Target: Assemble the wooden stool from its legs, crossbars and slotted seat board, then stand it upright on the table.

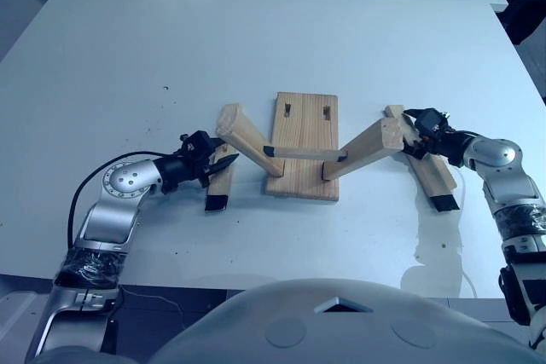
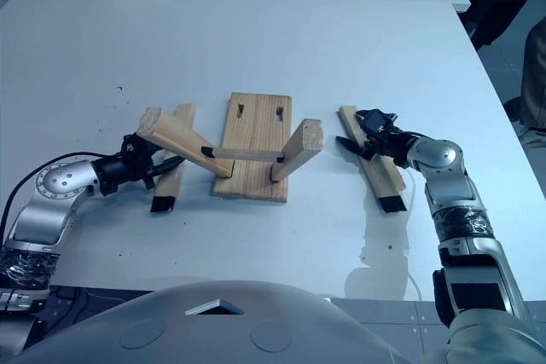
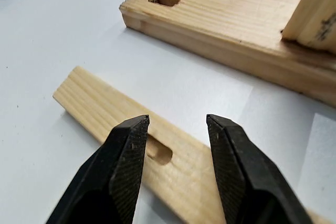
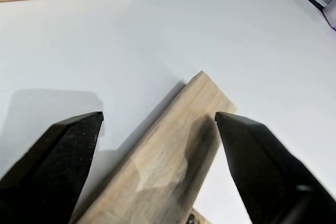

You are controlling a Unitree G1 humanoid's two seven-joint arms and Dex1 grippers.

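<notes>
Both tools are spread: we see the left tool [image 3: 177,121] over the left loose leg [image 3: 94,102] and the right tool [image 4: 157,116] over the right loose leg [image 4: 168,148], each leg flat on the bench [image 1: 256,49] beside the seat board [image 1: 305,125]. On that board, at mid-bench, a crossbar [image 1: 303,153] joins two slanted legs [image 1: 247,138].

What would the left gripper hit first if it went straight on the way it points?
Probably the loose slotted leg lying flat just ahead of the open left gripper; the seat board lies beyond it.
</notes>
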